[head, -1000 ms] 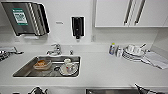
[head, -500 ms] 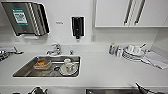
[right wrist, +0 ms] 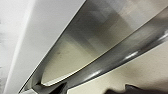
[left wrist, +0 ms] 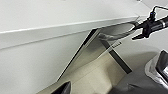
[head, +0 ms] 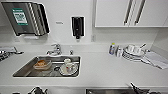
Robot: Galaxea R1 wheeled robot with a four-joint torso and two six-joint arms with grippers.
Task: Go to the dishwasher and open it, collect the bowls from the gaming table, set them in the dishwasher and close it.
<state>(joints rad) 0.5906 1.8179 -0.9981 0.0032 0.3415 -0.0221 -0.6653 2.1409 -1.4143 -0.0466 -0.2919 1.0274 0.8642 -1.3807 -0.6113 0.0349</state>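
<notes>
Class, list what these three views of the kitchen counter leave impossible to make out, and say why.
1. Dishwasher in the head view: cut off by the bottom edge; open or closed unclear.
2. Dishwasher handle, right wrist view: whether an end effector grips it is unclear.

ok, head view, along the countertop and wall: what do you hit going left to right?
Paper towel dispenser → faucet → soap dispenser → small bottle → stack of plates → folded cloth. The sink sits below the faucet, with dishes inside.
</notes>
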